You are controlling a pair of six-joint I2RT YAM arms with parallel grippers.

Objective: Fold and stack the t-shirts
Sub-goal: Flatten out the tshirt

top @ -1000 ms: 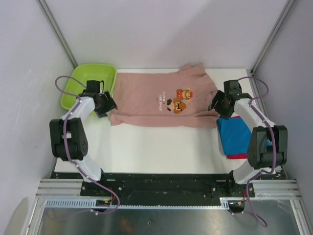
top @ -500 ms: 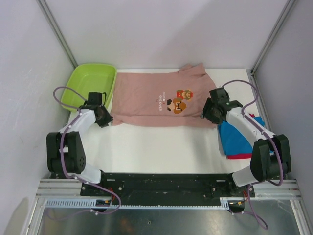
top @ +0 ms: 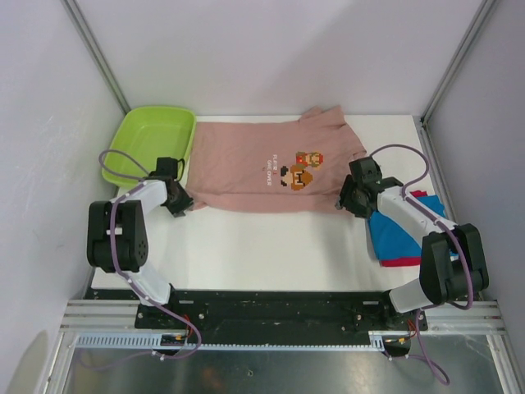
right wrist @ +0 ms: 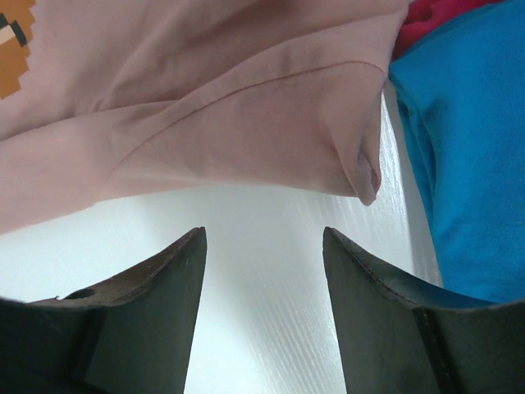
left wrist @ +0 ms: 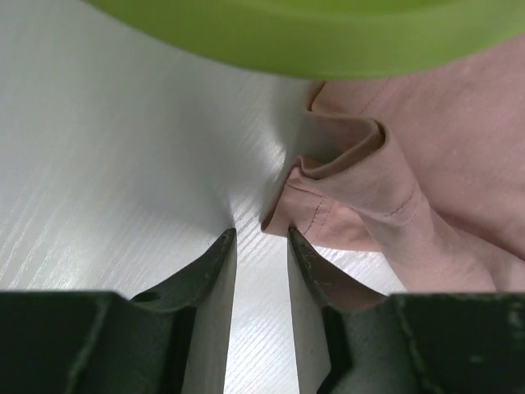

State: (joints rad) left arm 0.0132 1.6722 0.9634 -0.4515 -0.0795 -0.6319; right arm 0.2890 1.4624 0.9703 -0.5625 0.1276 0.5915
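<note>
The dusty pink t-shirt (top: 238,168) lies spread flat across the far middle of the table, chest print up. My left gripper (top: 184,203) is low at its near left corner, jaws narrowly open and empty. In the left wrist view the crumpled hem corner (left wrist: 328,213) lies just ahead of my left gripper (left wrist: 259,238) and touches the right fingertip (left wrist: 297,242). My right gripper (top: 348,199) is open and empty at the near right corner. In the right wrist view my right gripper (right wrist: 262,234) sits just short of the pink hem (right wrist: 246,156). A folded blue shirt (top: 402,226) lies on a red one (top: 399,263).
A lime-green tub (top: 131,135) stands at the far left, its rim (left wrist: 312,41) close above the shirt's left corner. The blue shirt (right wrist: 467,164) lies right beside my right gripper. White table (top: 271,246) stretches in front of the pink shirt.
Both grippers have come down and toward the near edge, to the pink shirt's two near corners. The right one also moved left, off the blue shirt. The shirt has not moved.
</note>
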